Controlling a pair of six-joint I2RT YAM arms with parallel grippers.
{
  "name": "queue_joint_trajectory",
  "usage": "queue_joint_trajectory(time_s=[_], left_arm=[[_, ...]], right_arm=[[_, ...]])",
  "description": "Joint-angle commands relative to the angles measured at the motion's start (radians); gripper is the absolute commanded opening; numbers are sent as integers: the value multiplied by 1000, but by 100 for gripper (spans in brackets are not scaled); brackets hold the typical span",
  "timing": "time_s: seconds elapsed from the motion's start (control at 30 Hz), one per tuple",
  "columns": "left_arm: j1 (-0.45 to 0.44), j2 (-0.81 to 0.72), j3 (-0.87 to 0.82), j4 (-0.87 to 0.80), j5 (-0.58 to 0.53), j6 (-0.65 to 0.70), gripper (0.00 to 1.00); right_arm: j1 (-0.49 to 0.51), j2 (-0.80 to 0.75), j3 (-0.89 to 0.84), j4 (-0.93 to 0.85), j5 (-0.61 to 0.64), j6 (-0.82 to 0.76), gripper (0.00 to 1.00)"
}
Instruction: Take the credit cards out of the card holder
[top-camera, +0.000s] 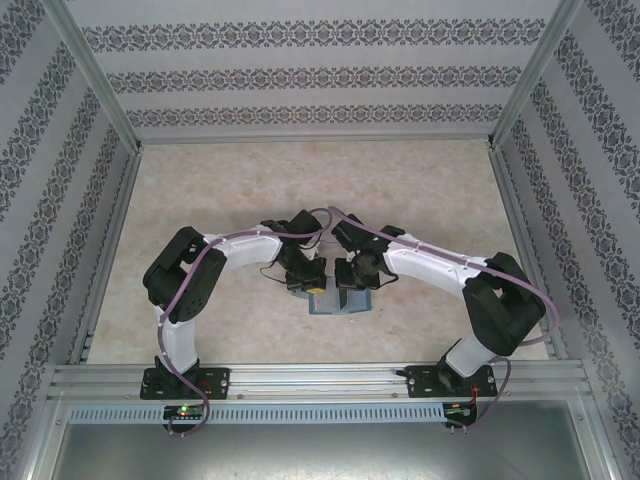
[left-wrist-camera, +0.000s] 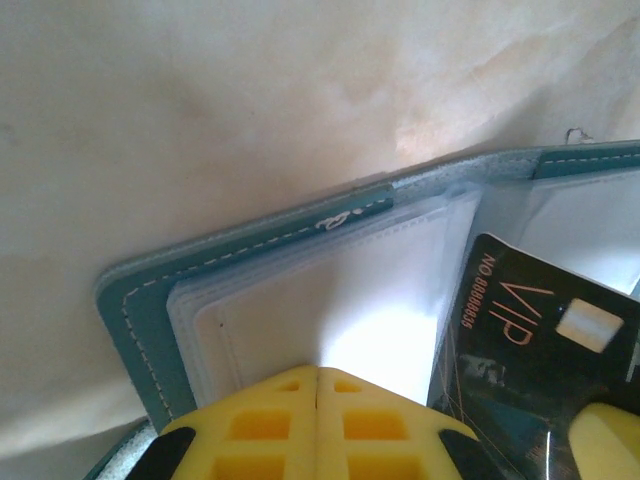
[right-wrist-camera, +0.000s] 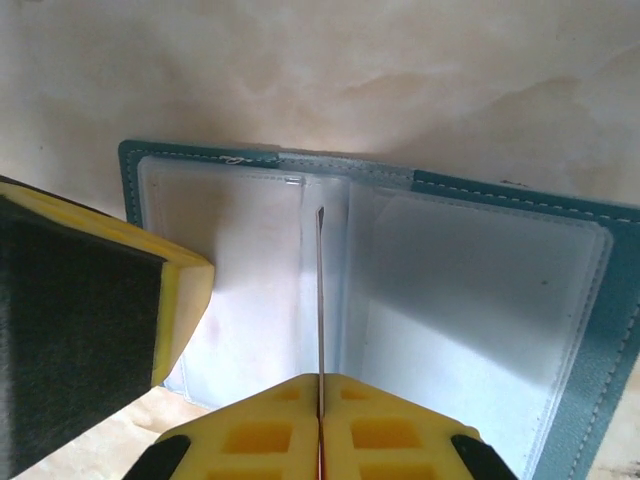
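Observation:
The teal card holder (top-camera: 335, 305) lies open on the beige table between both grippers, its clear sleeves facing up (left-wrist-camera: 150, 310) (right-wrist-camera: 600, 300). My left gripper (top-camera: 304, 283) (left-wrist-camera: 318, 372) is shut, its yellow tips resting on the left stack of sleeves with nothing seen between them. My right gripper (top-camera: 352, 292) (right-wrist-camera: 320, 378) is shut on a credit card (right-wrist-camera: 320, 290), seen edge-on as a thin line above the holder's middle fold. In the left wrist view that card (left-wrist-camera: 530, 340) is black with "VIP" lettering and stands up from the sleeves.
The beige tabletop (top-camera: 320, 190) stretches away behind the holder. Metal frame rails (top-camera: 320, 378) run along the near edge and both sides, and patterned walls close in the space. A finger of the left gripper (right-wrist-camera: 180, 290) sits close to the card on its left.

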Motion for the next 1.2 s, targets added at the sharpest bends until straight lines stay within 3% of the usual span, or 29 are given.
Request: queue_joint_trajectory(time_s=[0.0, 0.27, 0.53, 0.83, 1.17], left_arm=[[-16, -21, 7, -78, -53, 16, 0], [-16, -71, 52, -109, -69, 17, 0], [-13, -97, 42, -115, -93, 15, 0], [9, -140, -40, -58, -97, -24, 0], [52, -216, -127, -48, -102, -34, 0]], right_arm=[[-15, -50, -8, -24, 11, -6, 8], [-45, -79, 32, -87, 1, -174, 9], [-64, -48, 108, -179, -23, -658, 4], [-44, -25, 187, -296, -16, -1325, 0], [-78, 119, 400, -423, 2, -1645, 0]])
